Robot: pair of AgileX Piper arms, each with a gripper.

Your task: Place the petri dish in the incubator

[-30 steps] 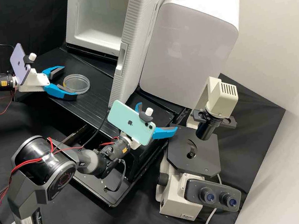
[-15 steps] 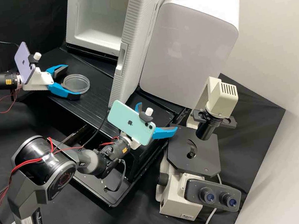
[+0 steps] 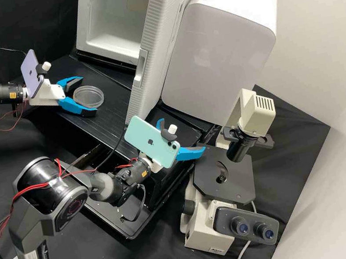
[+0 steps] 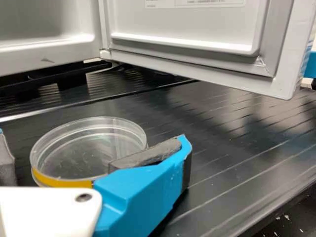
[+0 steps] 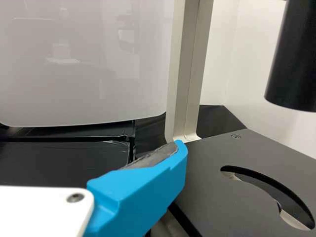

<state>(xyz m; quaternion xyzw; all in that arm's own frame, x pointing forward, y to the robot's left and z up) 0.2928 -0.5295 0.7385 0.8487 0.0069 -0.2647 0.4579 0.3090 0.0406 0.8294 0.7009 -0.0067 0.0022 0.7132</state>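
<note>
The right gripper [image 3: 197,151] hovers beside the microscope [image 3: 227,209] stage, and whether it is released or clenched cannot be told. Farther back, the left gripper [image 3: 86,95] is spread wide — one finger [image 4: 148,182] on each side of the petri dish [image 3: 92,97]. The dish lies flat on the black bench [image 3: 108,118] just before the incubator [image 3: 118,18] — its door [image 3: 157,38] stands open.

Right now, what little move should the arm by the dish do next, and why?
Probably shut the left gripper on the dish. Its fingers stand open on either side of the dish, which lies flat on the bench before the open incubator, so a grip seems to come before any lift.
</note>
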